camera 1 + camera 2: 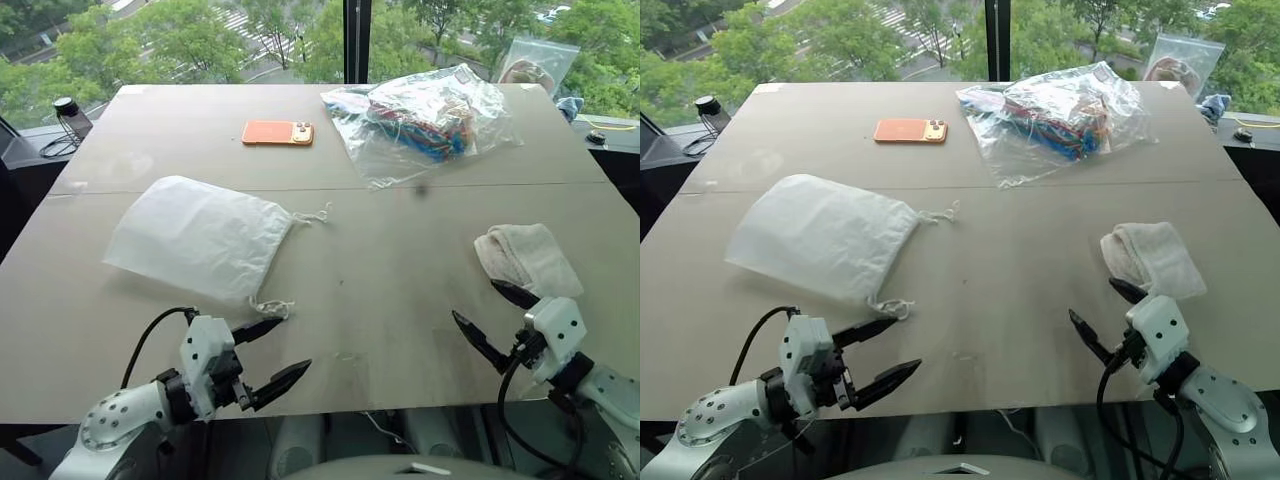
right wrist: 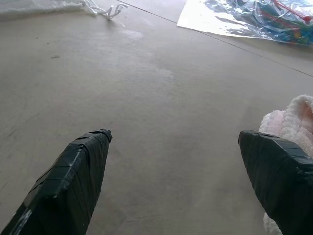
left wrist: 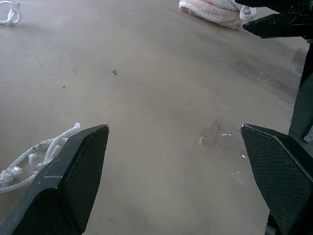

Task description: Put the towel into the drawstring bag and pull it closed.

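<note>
Towel lies just beyond the right gripper, long axis running away from it, far from the left gripper; both grippers gape empty.

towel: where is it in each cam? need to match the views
Left eye: towel at right, mid-height, just beyond the right tool.
Right eye: towel at right, mid-height, same spot by that tool.
Left wrist: towel at the top edge, right of centre.
Right wrist: towel at the right edge, behind one black finger.
Shared landmark: the drawstring bag, whose knotted cords reach both wrist views.
</note>
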